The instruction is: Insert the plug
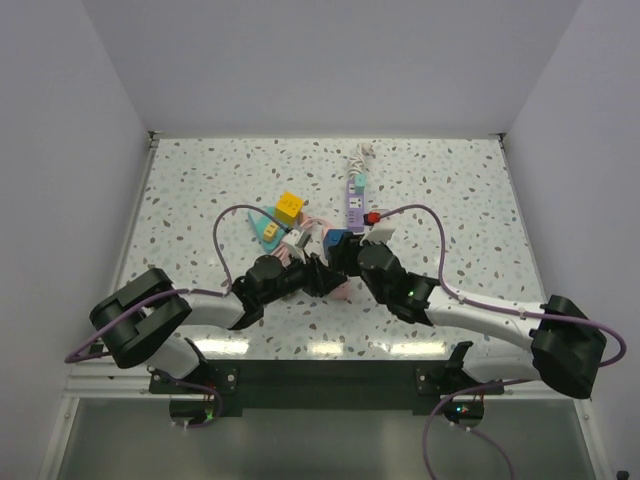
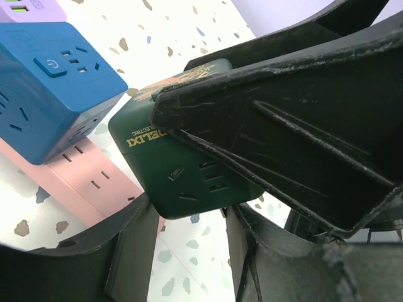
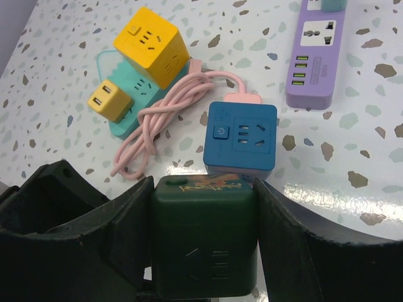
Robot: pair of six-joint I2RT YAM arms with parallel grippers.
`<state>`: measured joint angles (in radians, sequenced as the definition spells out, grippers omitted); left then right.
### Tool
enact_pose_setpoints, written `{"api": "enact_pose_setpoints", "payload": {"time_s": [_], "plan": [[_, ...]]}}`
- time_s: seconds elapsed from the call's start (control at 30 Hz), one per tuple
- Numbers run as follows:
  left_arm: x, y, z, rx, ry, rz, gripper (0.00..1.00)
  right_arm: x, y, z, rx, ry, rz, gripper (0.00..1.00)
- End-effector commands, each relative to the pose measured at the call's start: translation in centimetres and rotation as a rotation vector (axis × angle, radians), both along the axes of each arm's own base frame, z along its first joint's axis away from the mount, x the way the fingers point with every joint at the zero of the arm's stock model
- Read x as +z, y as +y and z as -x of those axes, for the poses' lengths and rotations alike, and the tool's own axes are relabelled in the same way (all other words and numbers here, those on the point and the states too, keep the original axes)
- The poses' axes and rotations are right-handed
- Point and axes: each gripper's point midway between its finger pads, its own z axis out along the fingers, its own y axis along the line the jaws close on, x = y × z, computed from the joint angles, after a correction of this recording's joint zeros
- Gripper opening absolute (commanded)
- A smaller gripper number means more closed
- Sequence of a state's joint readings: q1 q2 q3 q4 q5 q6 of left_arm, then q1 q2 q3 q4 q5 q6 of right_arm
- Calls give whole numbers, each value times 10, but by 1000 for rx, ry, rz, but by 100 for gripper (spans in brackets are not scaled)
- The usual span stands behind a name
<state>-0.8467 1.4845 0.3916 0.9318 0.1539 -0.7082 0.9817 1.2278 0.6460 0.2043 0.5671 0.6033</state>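
Plainly dark green, cube-shaped plug (image 3: 203,242)

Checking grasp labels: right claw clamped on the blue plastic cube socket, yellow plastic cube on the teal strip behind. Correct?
No. The right claw is clamped on the dark green plastic cube socket, not the blue plastic cube socket, which stands free just beyond. The yellow plastic cube is on the teal strip, as stated. The right wrist view shows it.
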Motion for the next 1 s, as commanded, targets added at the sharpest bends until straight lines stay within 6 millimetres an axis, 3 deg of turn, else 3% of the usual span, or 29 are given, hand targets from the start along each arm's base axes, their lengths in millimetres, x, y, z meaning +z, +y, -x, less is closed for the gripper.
{"api": "enact_pose_setpoints", "payload": {"time_s": [0.0, 0.03, 0.2, 0.5, 0.67, 0.8, 0.97], "plan": [[62, -16, -18, 14, -120, 167, 23, 16, 25, 9, 71, -34, -98, 0], [59, -17, -16, 7, -112, 163, 23, 17, 25, 7, 69, -55, -83, 0], [53, -15, -12, 0, -77, 170, 46, 26, 25, 1, 56, -128, -84, 0], [53, -17, -3, -33, -40, 204, 60, 43, 26, 1, 35, -234, -104, 0], [55, -16, 0, -39, -34, 229, 61, 58, 21, 3, 15, -280, -125, 0], [64, -20, 1, -59, -45, 257, 60, 59, 20, 5, 7, -287, -137, 0], [75, -23, 4, -83, -53, 305, 46, 56, 18, 7, -5, -287, -137, 0]]}}
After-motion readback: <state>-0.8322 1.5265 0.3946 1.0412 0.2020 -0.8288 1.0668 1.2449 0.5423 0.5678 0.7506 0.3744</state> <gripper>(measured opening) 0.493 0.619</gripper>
